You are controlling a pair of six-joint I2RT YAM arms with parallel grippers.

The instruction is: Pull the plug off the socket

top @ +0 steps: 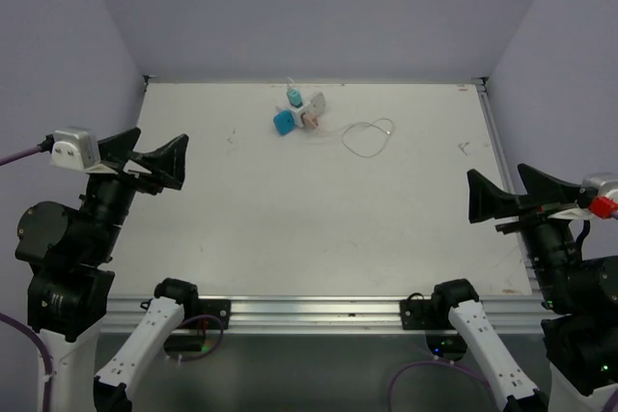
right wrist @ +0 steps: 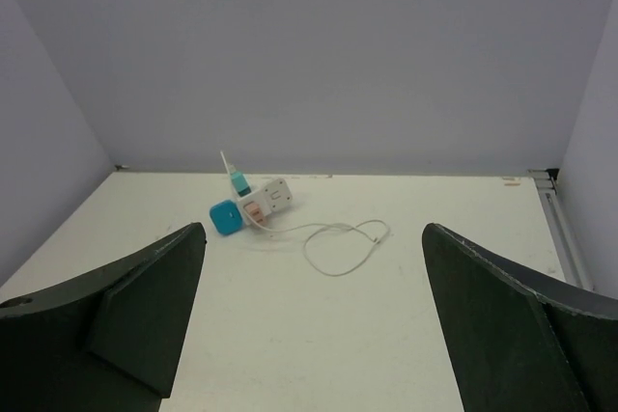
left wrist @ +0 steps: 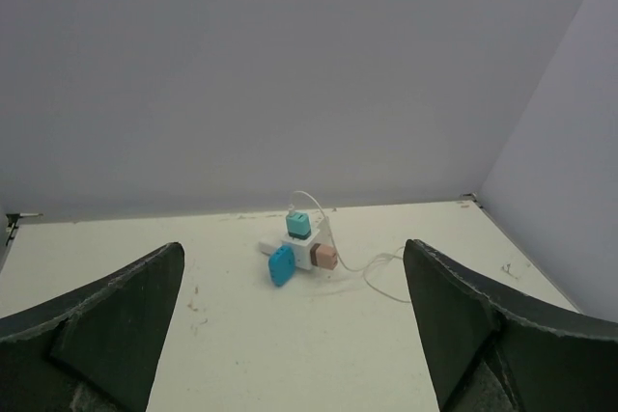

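The white cube socket (top: 312, 106) lies at the far middle of the table. A blue plug (top: 283, 122), a teal plug (top: 294, 96) with a white cable, and a small pink plug (top: 310, 122) sit in its faces. My left gripper (top: 145, 153) is open and empty, raised at the left edge, far from the socket. My right gripper (top: 515, 195) is open and empty at the right edge. The left wrist view shows the socket (left wrist: 305, 249), the blue plug (left wrist: 281, 264) and the teal plug (left wrist: 298, 225) well ahead. The right wrist view shows the socket (right wrist: 274, 196) far ahead on the left.
A thin white cable (top: 367, 138) loops on the table to the right of the socket, also seen in the right wrist view (right wrist: 343, 243). Walls close the table at the back and both sides. A metal rail (top: 319, 311) runs along the near edge.
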